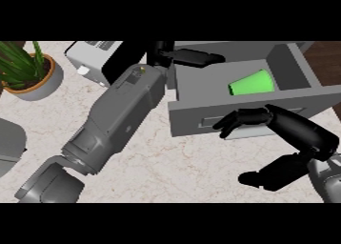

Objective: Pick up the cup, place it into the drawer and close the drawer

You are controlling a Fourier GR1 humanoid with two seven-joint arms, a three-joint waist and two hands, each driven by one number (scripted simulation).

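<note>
A green cup (pixel 252 84) lies on its side inside the open grey drawer (pixel 293 69), near its middle. My left hand (pixel 189 56) reaches over the drawer's back left corner, fingers stretched out above the rim, holding nothing. My right hand (pixel 294 126) is at the drawer's front panel (pixel 201 114), with its fingers (pixel 238 119) lying relaxed against the panel's face near the handle recess. The thumb (pixel 272 174) points left, lower down, away from the panel.
A potted plant (pixel 29 71) stands at the far left. A white toaster-like appliance (pixel 92 59) sits behind my left forearm. A grey object (pixel 5 145) lies at the left edge. Marbled counter (pixel 180 167) spreads below the drawer.
</note>
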